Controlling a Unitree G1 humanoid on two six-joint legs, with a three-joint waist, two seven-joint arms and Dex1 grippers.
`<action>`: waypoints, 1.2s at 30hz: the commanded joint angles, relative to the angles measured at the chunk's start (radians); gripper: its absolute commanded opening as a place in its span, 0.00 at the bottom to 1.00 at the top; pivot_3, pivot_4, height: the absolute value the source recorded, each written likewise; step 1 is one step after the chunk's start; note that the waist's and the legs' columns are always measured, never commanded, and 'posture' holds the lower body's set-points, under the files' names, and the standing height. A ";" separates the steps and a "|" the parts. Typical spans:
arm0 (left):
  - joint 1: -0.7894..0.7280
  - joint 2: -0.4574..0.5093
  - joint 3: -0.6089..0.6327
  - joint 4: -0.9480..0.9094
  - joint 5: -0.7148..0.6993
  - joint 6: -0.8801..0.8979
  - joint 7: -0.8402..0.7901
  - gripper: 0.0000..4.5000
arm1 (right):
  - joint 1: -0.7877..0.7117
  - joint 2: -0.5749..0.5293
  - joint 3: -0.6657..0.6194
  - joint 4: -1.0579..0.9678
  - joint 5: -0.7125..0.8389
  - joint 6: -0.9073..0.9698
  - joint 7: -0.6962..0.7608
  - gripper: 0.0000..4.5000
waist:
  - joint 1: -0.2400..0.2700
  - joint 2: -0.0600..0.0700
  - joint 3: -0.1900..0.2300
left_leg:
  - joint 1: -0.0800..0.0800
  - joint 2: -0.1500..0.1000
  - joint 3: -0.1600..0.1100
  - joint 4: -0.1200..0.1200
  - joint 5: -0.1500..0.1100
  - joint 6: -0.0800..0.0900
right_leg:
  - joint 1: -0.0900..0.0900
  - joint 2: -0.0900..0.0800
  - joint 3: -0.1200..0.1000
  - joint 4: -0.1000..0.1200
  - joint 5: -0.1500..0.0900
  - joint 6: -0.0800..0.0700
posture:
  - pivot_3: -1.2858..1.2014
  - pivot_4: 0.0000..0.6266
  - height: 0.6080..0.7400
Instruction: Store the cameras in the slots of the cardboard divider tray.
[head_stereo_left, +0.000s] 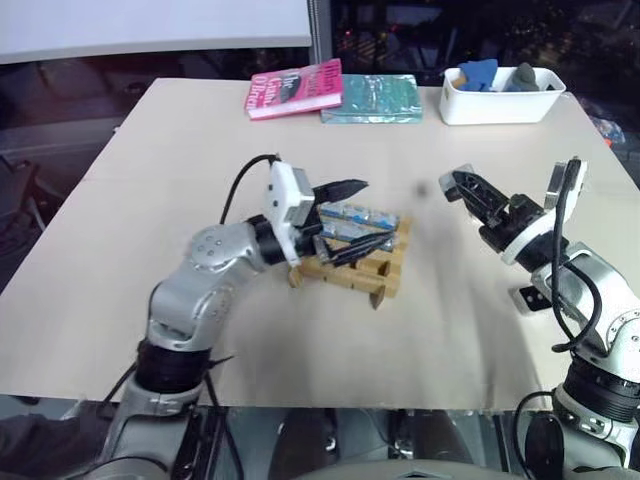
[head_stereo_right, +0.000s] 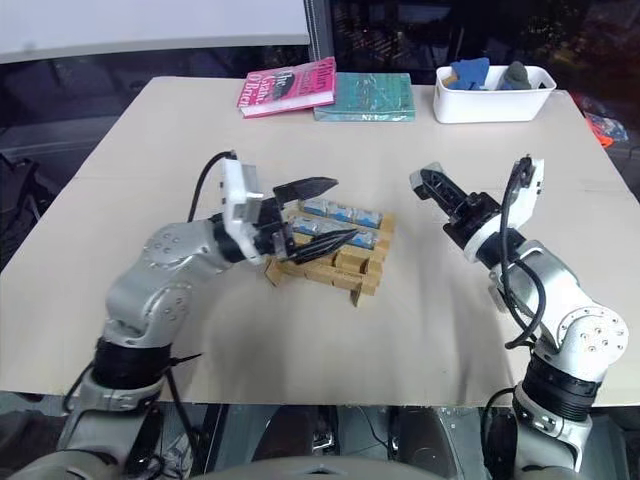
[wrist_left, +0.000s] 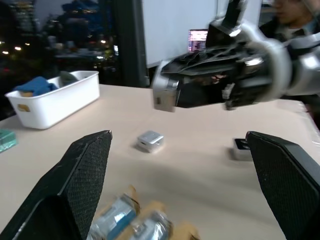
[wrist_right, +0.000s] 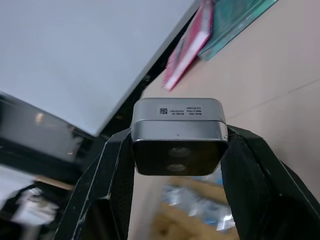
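The cardboard divider tray (head_stereo_left: 372, 278) lies at the middle of the table, with cameras (head_stereo_right: 345, 213) standing in its far row of slots. My left gripper (head_stereo_left: 355, 218) hovers just above the tray, open, nothing between its fingers. To the right of the tray my right gripper (head_stereo_right: 425, 180) is raised off the table and shut on a silver-grey camera (wrist_right: 178, 135) with a black lens face, its nose pointing toward the tray. One loose camera (wrist_left: 150, 141) rests on the table past the tray, and another camera (head_stereo_left: 528, 300) lies beside my right forearm.
A white tub (head_stereo_left: 500, 103) with blue and grey items stands at the back right corner. A pink book (head_stereo_left: 295, 88) and a teal book (head_stereo_left: 370, 98) lie along the far edge. Bare table (head_stereo_left: 150, 200) spreads to the left of the tray.
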 joint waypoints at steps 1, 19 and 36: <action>-0.044 -0.035 -0.020 0.021 0.057 -0.072 0.014 1.00 | 0.008 -0.041 0.065 -0.083 0.124 -0.098 -0.052 0.43 | -0.002 0.000 0.000 | 0.000 0.000 0.000 0.000 0.000 0.000 | 0.000 0.000 0.000 0.000 0.000 0.000 | 0.52 0.24 1.00; -0.097 -0.129 -0.038 0.077 0.068 -0.096 -0.036 0.82 | 0.045 -0.161 0.227 -0.155 0.170 -0.287 -0.042 0.43 | 0.001 0.000 0.000 | 0.000 0.001 -0.001 0.000 0.000 0.000 | 0.000 0.000 0.001 0.000 0.000 0.000 | 0.52 0.24 1.00; -0.083 -0.144 -0.027 0.061 0.047 -0.090 -0.051 0.14 | 0.051 -0.233 0.258 -0.170 0.113 -0.301 0.015 0.66 | 0.001 0.000 0.000 | 0.000 0.002 -0.001 0.000 0.000 0.000 | 0.000 0.000 0.001 0.000 0.000 0.000 | 0.52 0.24 1.00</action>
